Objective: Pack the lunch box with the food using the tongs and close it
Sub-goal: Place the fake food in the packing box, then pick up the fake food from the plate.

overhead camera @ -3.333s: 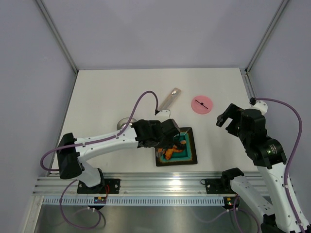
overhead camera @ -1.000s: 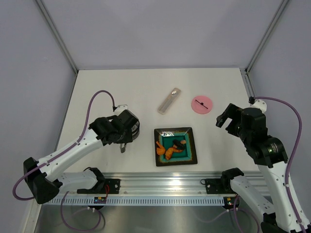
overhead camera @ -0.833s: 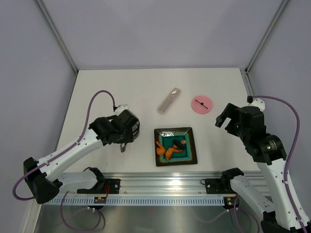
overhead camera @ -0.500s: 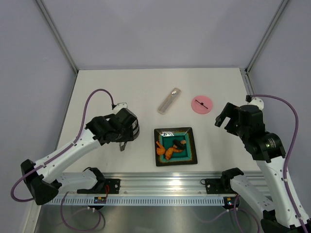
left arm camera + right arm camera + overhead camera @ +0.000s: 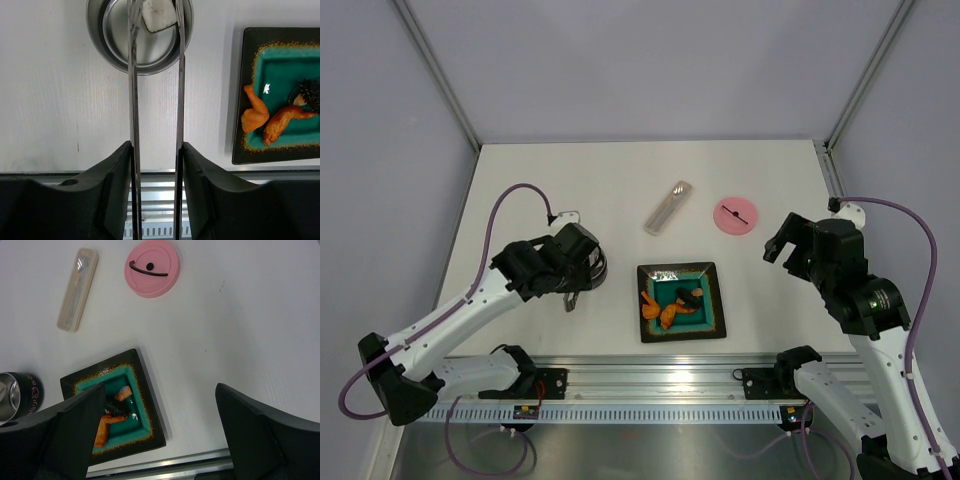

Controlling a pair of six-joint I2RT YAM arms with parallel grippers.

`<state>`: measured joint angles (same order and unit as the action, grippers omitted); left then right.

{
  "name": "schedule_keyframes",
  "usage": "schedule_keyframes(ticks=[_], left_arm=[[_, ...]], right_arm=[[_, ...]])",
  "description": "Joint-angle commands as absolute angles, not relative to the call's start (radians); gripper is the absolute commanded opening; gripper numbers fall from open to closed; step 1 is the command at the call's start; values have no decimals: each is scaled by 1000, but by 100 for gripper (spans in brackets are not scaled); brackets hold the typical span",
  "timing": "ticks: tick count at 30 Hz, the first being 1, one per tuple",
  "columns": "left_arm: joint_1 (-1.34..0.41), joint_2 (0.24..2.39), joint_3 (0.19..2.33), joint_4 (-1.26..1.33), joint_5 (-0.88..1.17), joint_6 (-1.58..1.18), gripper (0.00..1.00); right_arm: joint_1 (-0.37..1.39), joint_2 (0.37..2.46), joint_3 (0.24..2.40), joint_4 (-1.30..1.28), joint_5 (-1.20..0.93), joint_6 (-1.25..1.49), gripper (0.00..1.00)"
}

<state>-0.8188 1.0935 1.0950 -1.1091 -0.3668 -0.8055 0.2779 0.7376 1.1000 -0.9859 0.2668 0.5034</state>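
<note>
My left gripper point(image 5: 573, 290) is shut on the tongs point(image 5: 133, 125), one thin arm against each finger. It hangs over the lunch box point(image 5: 107, 37), a steel tin left of the plate. The tong tips reach into the tin, and a white square piece point(image 5: 159, 15) lies between them. Two orange pieces point(image 5: 255, 114) and a dark piece point(image 5: 311, 92) of food lie on the teal plate point(image 5: 715, 318). The pink lid point(image 5: 735, 215) lies flat at the back right. My right gripper point(image 5: 170, 432) hangs open and empty above the table right of the plate, near the lid.
A flat silvery utensil point(image 5: 667, 207) lies behind the plate, left of the lid. The metal rail point(image 5: 650, 378) runs along the near edge. Grey walls stand left, right and behind.
The left arm has carried the tongs from over the plate to over the tin, then shifted only slightly. The white piece has left the plate. The right arm has barely moved.
</note>
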Motion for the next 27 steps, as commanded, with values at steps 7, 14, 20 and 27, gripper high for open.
schedule_keyframes(ticks=[7, 14, 20, 27], left_arm=[[-1049, 1153, 1268, -1212, -523, -828, 33], [-1207, 1245, 1269, -1123, -450, -851, 34], [-1302, 1318, 1268, -1051, -391, -867, 40], [-1358, 1376, 1296, -957, -321, -864, 46]], right_arm=[[278, 709, 1089, -988, 270, 525, 99], [278, 693, 1083, -1000, 278, 538, 100], [278, 686, 1085, -1003, 282, 540, 100], [278, 684, 1089, -999, 276, 543, 99]])
